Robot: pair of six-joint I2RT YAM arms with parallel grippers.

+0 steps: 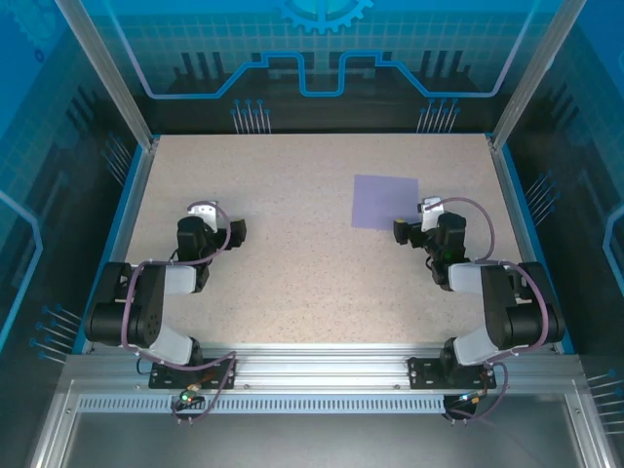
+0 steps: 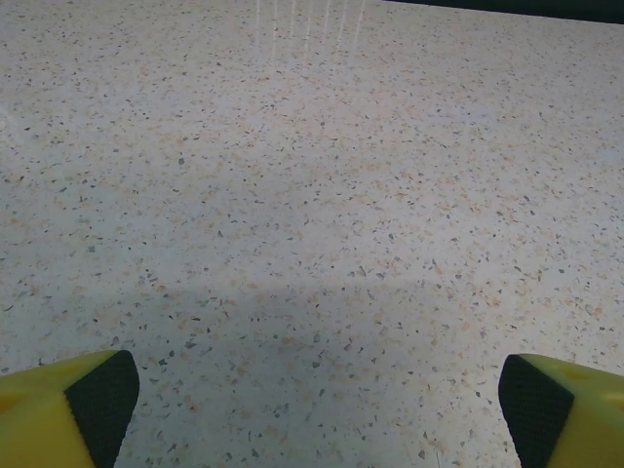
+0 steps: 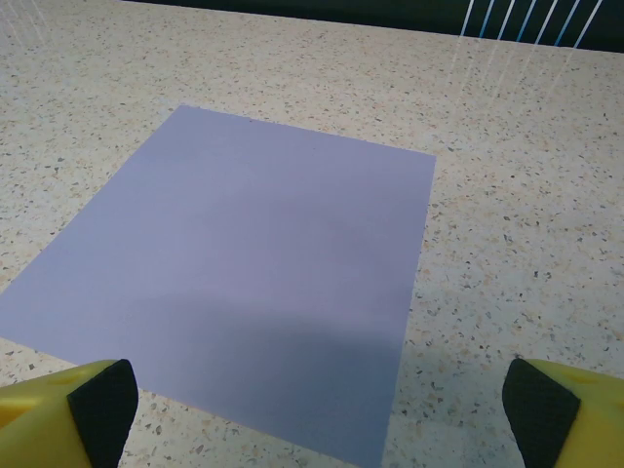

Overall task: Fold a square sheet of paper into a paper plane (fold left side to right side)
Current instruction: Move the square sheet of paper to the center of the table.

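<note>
The square sheet of paper, pale lavender and unfolded, lies flat on the speckled table right of centre. In the right wrist view the sheet spreads out just ahead of the fingertips. My right gripper stands open at the sheet's near right corner, nothing between its yellow fingers. My left gripper is open too, well to the left of the sheet, over bare table; its yellow fingers frame empty tabletop. No paper plane is in view.
Aluminium posts and blue glass walls enclose the table on three sides. A metal rail carries both arm bases at the near edge. Open tabletop lies between the two grippers.
</note>
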